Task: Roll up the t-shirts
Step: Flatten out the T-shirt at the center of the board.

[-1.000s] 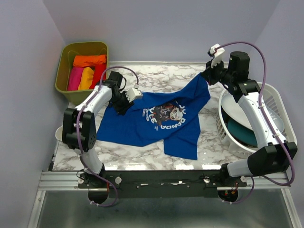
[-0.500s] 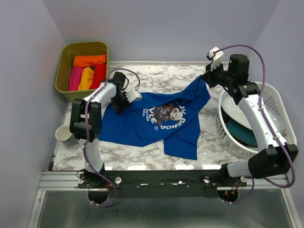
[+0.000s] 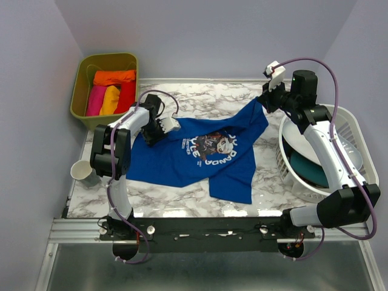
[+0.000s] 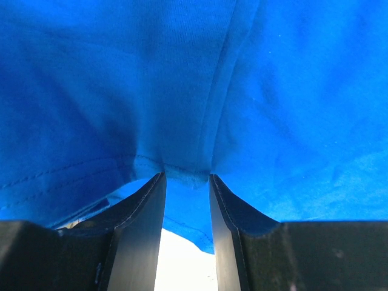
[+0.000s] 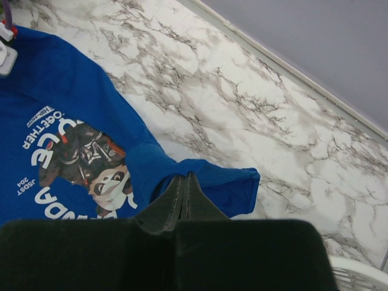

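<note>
The blue t-shirt (image 3: 182, 163) lies on the marble table (image 3: 200, 97), left pincer (image 3: 151, 134) and right pincer (image 3: 262, 100) at opposite edges.

I get the whole marble table (image 3: 200, 97) from above and behind the rig, while both wrist cameras look down close onto the same blue t-shirt (image 3: 176, 162), the left far nearer

A royal blue t-shirt (image 3: 182, 160) is printed with a white-and-dark chest graphic, and the tabletop (image 3: 206, 97) is marbled white with grey veins. An orange t-shirt (image 3: 114, 77), pink t-shirt (image 3: 96, 100), yellow t-shirt (image 3: 110, 100) and red t-shirt (image 3: 126, 96) are seen in an olive-green bin (image 3: 77, 91), and a teal dish (image 3: 306, 170) in a white basket (image 3: 347, 113).
</note>
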You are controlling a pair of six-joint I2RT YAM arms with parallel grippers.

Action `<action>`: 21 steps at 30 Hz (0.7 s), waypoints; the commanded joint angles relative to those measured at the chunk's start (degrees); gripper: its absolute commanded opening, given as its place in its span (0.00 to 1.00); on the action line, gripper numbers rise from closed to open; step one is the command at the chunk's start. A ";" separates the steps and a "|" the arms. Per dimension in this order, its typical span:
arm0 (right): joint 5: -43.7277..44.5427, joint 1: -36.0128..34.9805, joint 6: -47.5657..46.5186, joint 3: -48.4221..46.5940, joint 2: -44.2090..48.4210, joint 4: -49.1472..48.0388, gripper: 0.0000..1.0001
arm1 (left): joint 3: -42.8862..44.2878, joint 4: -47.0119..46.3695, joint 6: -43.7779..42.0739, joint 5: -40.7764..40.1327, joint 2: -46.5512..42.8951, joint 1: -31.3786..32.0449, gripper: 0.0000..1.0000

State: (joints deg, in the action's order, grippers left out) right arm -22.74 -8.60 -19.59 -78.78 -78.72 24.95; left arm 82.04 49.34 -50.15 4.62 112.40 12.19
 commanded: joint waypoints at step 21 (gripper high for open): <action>0.68 0.25 -0.80 2.67 1.90 -1.66 0.01 | 3.12 3.30 0.76 0.47 -1.48 -1.37 0.16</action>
State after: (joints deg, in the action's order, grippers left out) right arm -22.72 -8.60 -19.73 -77.17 -78.48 24.86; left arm 82.59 49.34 -49.43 4.05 113.99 11.79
